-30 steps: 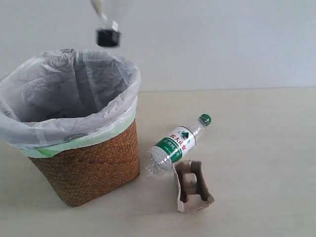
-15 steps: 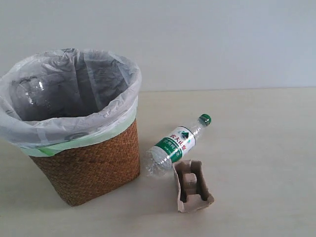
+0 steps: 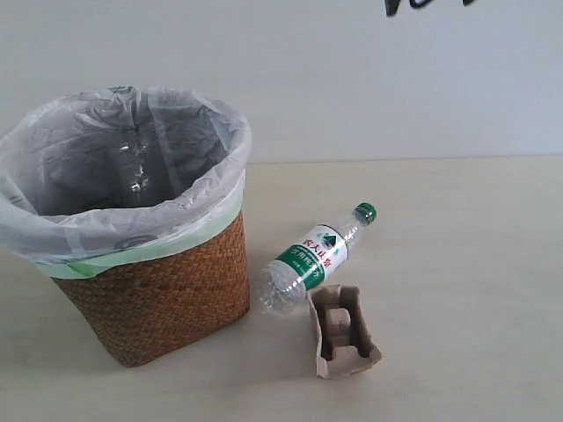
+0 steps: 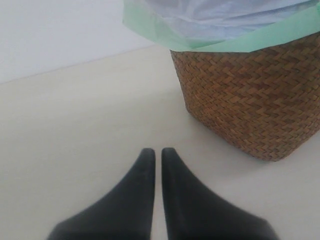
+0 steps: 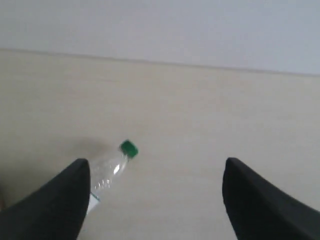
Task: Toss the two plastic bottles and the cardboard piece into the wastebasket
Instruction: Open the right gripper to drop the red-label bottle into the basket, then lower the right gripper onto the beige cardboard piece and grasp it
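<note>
The wastebasket [image 3: 154, 294] stands at the left, its white bag [image 3: 106, 132] wide open. Inside it a clear bottle [image 3: 132, 171] shows faintly; its label and cap are hidden. The green-capped bottle [image 3: 315, 256] lies on the table just right of the basket. The cardboard piece [image 3: 343, 331] rests against that bottle's base. My right gripper [image 5: 157, 167] hangs open high above the table, with the green-capped bottle [image 5: 112, 170] below one finger. Only its dark tips [image 3: 396, 8] reach the exterior view's top edge. My left gripper [image 4: 157, 151] is shut and empty, low beside the wastebasket [image 4: 250, 100].
The pale table [image 3: 457, 264] runs back to a plain grey wall [image 3: 396, 88]. Nothing else stands on it.
The black-capped bottle that hung neck-down over the basket has dropped into the bag. The right gripper's tips now show at the top edge, further right.
</note>
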Controlling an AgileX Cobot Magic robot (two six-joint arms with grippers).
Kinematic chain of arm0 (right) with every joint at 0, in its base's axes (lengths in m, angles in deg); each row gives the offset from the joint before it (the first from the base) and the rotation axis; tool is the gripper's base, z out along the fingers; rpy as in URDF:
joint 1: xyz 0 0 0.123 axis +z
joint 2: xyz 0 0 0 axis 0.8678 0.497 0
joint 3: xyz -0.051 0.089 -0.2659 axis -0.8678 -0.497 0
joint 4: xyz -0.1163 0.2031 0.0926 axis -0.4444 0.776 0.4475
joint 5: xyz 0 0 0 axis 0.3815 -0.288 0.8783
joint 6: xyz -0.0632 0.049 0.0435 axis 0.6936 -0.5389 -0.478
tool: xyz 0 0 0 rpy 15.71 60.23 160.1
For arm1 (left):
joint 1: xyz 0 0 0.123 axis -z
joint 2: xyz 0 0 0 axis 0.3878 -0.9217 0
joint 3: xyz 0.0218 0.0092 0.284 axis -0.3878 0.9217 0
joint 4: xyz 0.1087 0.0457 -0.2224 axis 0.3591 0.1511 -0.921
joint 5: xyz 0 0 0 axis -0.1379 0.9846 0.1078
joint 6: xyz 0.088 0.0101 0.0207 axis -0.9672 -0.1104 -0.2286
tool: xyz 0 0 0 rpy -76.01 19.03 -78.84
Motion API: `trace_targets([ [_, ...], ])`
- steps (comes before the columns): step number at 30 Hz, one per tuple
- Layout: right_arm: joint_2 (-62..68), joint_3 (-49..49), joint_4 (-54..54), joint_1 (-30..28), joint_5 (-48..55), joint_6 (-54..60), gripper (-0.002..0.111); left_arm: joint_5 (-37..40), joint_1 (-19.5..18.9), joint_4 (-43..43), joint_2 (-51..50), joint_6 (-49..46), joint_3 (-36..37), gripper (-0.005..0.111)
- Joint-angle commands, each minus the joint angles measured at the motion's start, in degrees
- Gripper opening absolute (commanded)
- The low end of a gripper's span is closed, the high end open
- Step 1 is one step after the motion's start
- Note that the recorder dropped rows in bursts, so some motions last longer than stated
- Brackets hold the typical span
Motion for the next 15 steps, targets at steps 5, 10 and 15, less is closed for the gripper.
trace_targets([
  [5,-0.93,-19.15,8.07,-1.19,0.14,1.42,0.066,-0.48,-0.17,-0.49,0.11,0.54,0.22,0.004],
  [10,-0.93,-29.68,15.98,-1.19,-5.17,2.14,0.066,-0.48,-0.17,-0.49,0.11,0.54,0.22,0.004],
  [15,-0.93,-37.53,19.26,0.33,-13.03,2.14,0.066,-0.48,-0.17,-0.49,0.11,0.54,0.22,0.004],
])
